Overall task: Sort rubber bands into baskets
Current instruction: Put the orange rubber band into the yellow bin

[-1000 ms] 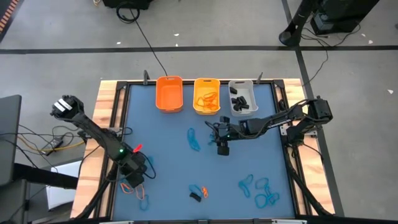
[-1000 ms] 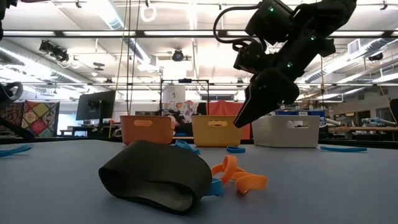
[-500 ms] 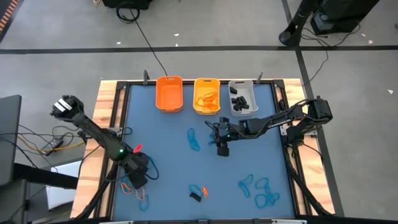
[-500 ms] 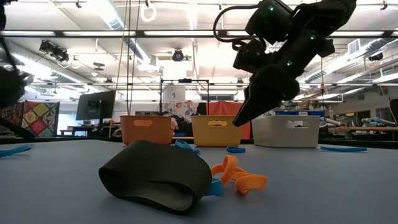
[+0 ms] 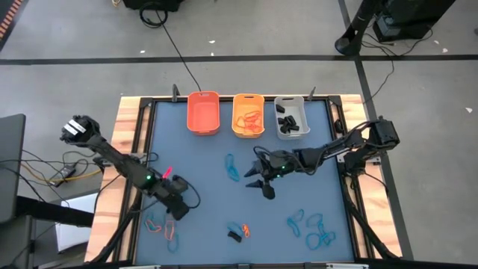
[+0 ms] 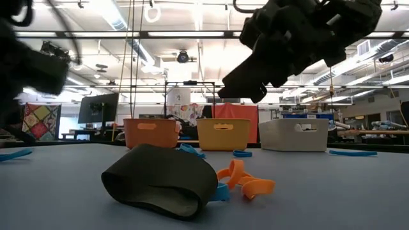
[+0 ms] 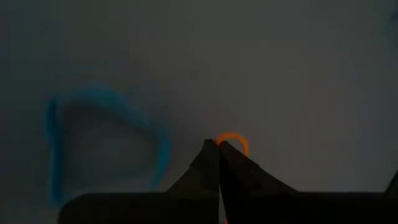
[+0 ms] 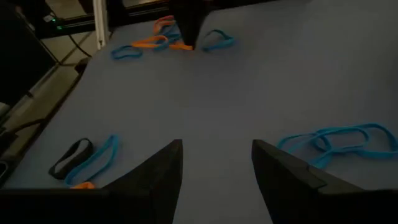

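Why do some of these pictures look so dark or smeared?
Left wrist view: dim and hazy, a blue band soft-edged, the left pincer shut on an orange band. Low view: both arms smeared. Right wrist view: dim, the right pincer open.

loose rubber bands (image 5: pixel 312 228) dot the mat; baskets (image 5: pixel 247 115) stand in a row.
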{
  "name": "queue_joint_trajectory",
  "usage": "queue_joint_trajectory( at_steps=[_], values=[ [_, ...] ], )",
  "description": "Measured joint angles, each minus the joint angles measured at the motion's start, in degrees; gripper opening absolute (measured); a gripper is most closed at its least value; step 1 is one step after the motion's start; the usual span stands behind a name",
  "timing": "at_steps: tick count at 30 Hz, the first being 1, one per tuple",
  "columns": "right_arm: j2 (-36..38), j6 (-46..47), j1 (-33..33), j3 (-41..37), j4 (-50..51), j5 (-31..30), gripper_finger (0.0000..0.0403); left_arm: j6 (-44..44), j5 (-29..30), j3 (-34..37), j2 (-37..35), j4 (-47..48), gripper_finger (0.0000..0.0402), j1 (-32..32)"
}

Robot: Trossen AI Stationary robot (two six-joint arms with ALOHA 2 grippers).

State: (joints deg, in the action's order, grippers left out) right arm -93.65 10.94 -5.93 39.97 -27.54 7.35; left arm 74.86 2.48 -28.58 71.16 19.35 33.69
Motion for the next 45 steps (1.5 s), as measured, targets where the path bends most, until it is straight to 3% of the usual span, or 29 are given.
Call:
queue_joint_trajectory(
  at_steps=[3,9,17,20,24,33,39,45],
  values=[
    [0.00,-0.38,-0.69,-0.34,-1.28,-0.07,0.0203,-4.33,4.61,0.00,-0.02,-4.84,0.0003,-2.55],
    [0.00,-5.20,-2.63,-0.36,-1.30,-1.09,0.0203,-18.81,21.58,0.00,-0.02,-18.15,0.0003,-5.88],
    [0.00,-4.99,-5.32,-0.36,-5.12,-10.03,0.0203,-41.73,33.93,0.00,0.28,-38.96,0.0003,-9.15],
    [0.00,-5.99,-5.35,-0.36,-6.86,-10.31,0.0204,-49.53,34.47,0.00,0.99,-44.92,0.0004,-11.09],
    [0.00,-8.54,-4.53,-0.36,-8.32,-10.88,0.0210,-53.47,35.28,0.04,3.52,-51.22,0.0004,-13.99],
    [0.00,-13.77,-2.08,-0.36,-8.48,-26.29,0.0229,-53.68,39.83,0.04,10.92,-62.63,0.0005,-18.68],
    [0.00,-14.17,0.53,-0.36,-9.77,-26.80,0.0236,-53.65,41.67,0.02,14.47,-68.24,0.0005,-21.50],
    [0.00,-13.56,3.18,-0.36,-13.14,-23.23,0.0235,-55.48,39.82,-0.07,16.67,-73.53,0.0005,-23.20]
  ],
)
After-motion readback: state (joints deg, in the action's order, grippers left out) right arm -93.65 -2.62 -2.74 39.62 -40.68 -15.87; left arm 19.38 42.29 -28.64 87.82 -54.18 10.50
